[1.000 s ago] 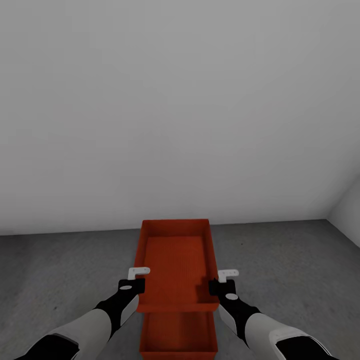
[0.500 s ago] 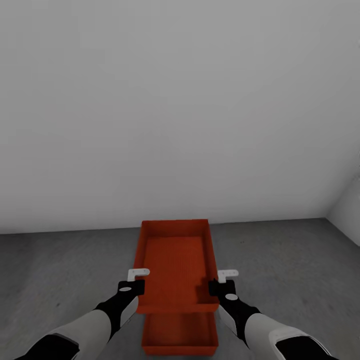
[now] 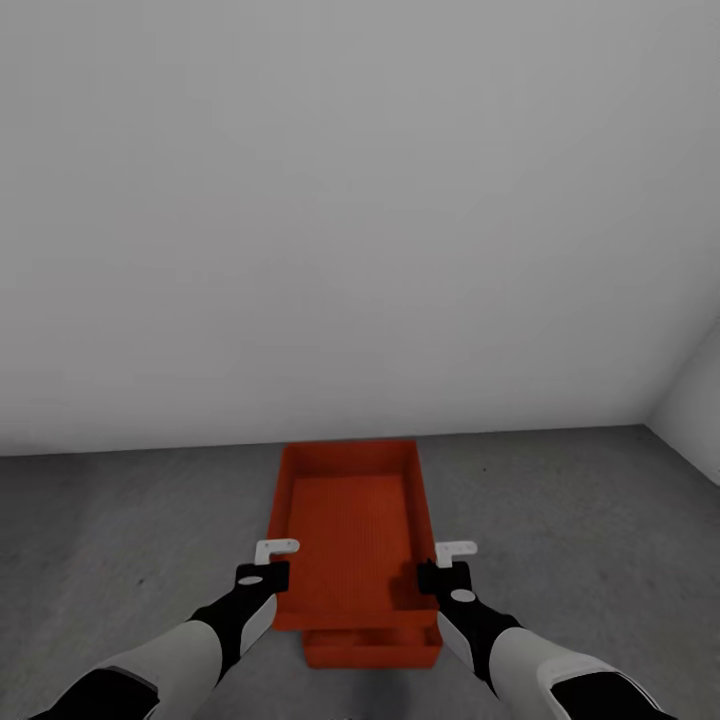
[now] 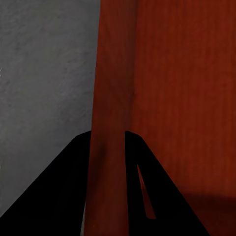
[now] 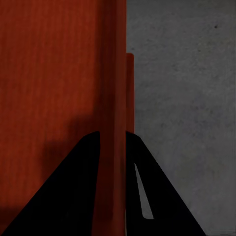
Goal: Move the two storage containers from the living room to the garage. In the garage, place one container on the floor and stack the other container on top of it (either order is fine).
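You hold the upper storage container (image 3: 352,530) between both arms, one on each long side. Your left gripper (image 3: 268,566) is clenched on the container's left wall: in the left wrist view that wall (image 4: 110,123) runs straight between the two dark fingers (image 4: 64,191), which press it from both sides. Your right gripper (image 3: 447,566) grasps the right wall the same way, with the wall (image 5: 114,123) pinched between its fingers (image 5: 73,191).

The held container is lifted above the grey concrete floor (image 3: 130,540), its open top facing up and its far end reaching ahead of your fingers toward the pale grey wall (image 3: 350,220).

The second storage container (image 3: 372,647) sits on the floor below the held one, under its near end and between your two wrists. From the head view you see just its near strip poking out beneath the upper container.
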You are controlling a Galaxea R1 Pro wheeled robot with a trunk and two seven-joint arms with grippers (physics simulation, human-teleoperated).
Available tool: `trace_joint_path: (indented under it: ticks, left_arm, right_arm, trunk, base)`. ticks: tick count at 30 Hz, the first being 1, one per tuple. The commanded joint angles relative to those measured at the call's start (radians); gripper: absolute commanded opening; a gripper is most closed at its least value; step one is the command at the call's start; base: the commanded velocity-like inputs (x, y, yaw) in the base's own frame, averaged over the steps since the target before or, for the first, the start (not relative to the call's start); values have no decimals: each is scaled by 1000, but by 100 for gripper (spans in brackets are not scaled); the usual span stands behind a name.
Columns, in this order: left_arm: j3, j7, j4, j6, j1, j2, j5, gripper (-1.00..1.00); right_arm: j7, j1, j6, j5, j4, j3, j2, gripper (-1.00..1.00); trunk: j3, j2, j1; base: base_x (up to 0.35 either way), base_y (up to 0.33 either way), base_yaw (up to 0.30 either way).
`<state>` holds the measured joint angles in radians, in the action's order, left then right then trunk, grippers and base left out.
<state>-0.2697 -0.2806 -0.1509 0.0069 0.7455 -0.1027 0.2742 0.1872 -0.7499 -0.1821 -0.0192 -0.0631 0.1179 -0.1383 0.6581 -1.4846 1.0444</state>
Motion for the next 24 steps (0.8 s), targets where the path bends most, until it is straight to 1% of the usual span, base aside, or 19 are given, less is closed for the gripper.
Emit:
trace_joint_path:
  ticks: [1, 11, 19, 24]
  left_arm:
    - [67, -16, -39, -25, 2, 0, 27, -100]
    - [67, -16, -39, -25, 2, 1, 26, -100]
    - [67, -16, -39, -25, 2, 1, 26, -100]
    - [67, -17, -39, -25, 2, 1, 26, -100]
  right_arm:
    - [79, 0, -5, -13, 39, -30, 0, -100]
    - [80, 0, -5, -13, 39, -30, 0, -100]
    - [87, 0, -5, -11, 39, -30, 0, -100]
    - [87, 0, -5, -10, 39, -30, 0, -100]
  trunk:
    - [1, 0, 0]
    - [1, 0, 0]
    - [1, 0, 0]
    - [1, 0, 0]
  base:
    - [-56, 24, 0]
    - [-10, 4, -9]
    - [0, 0, -199]
    - [0, 0, -86]
